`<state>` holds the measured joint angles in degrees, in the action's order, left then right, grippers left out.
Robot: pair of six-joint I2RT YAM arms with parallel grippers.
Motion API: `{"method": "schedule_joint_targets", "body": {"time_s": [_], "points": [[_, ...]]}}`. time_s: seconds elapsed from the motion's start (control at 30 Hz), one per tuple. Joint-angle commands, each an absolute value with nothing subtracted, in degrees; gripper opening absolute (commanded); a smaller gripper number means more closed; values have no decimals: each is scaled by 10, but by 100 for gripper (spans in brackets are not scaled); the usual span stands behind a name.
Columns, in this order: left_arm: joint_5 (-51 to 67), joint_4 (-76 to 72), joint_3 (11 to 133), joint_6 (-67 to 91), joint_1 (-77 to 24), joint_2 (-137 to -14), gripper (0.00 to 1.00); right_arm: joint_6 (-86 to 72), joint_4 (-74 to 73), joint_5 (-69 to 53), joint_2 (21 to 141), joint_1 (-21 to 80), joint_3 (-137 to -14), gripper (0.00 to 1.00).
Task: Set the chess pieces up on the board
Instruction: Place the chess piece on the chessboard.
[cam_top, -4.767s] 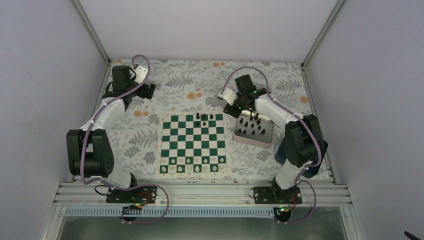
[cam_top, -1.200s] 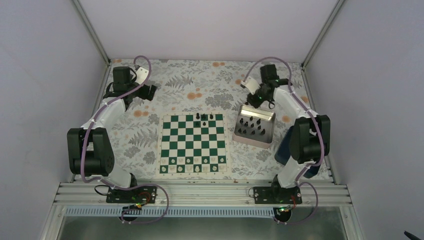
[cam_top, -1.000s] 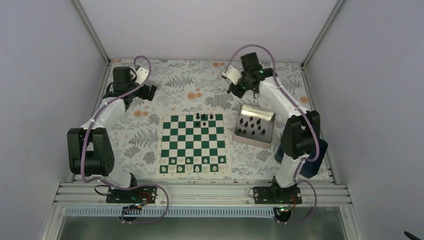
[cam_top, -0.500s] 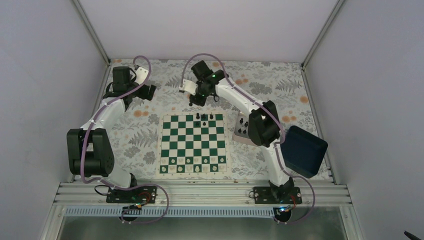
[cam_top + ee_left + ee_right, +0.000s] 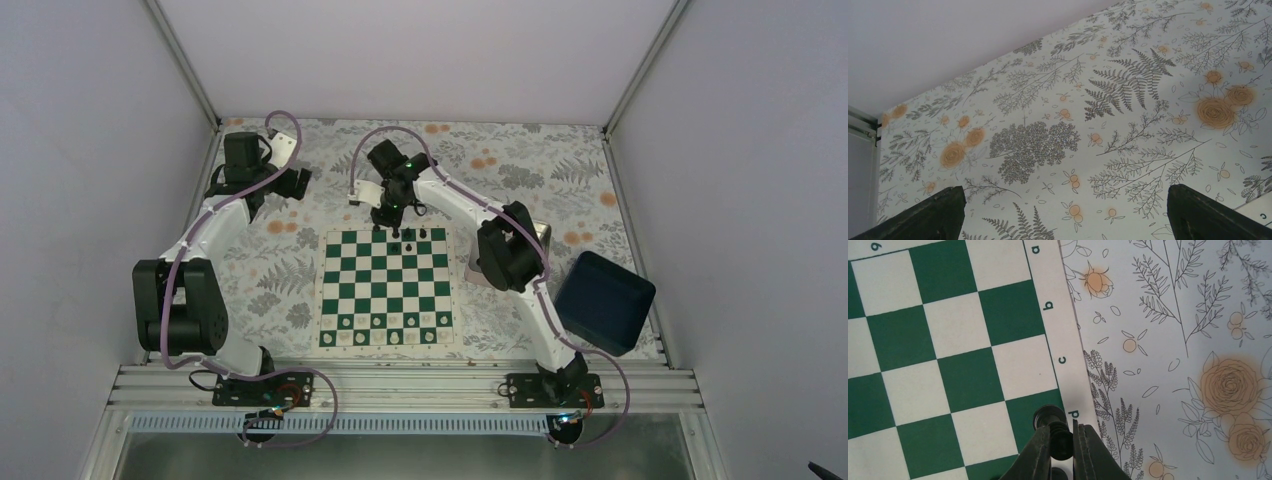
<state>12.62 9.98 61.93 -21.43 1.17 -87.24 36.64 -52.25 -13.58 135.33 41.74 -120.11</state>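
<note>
**Right claw pinches a black piece at the board's far edge**

The right arm stretches long across the counter (image 5: 570,170), its elbow raised in front of the tray (image 5: 541,231). Its wrist is bent down at the far rim of the board (image 5: 385,290). The right claw (image 5: 1062,432) points downward, its jaws narrow and clamped on a black piece (image 5: 1049,416). In the wrist view that piece sits over the green edge square beside the border letter "d". Whether it touches the board I cannot tell. A second dark piece (image 5: 1058,474) peeks out just below the fingers (image 5: 1087,450). From above, a few black pieces (image 5: 410,235) stand on the far row, just right of the claw.

The left arm is folded, its forearm reaching toward the counter's far-left corner. The left claw (image 5: 293,182) hangs over the flowered cloth, jaws wide and holding nothing, well apart from the board.

White pieces (image 5: 385,338) line the near row. A blue box (image 5: 605,302) lies at the right.
</note>
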Motion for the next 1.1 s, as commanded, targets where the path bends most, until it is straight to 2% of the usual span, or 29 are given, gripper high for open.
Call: {"method": "schedule_joint_targets", "body": {"time_s": [0.0, 0.7, 1.07], "points": [[130, 93, 619, -215, 14, -859, 100, 377, -524, -127, 1355, 427, -1198, 6], [132, 92, 616, -214, 15, -861, 100, 378, -479, -109, 1341, 433, -1123, 6], [133, 92, 615, -214, 15, -862, 100, 363, -449, -110, 1277, 429, -1097, 34]]}}
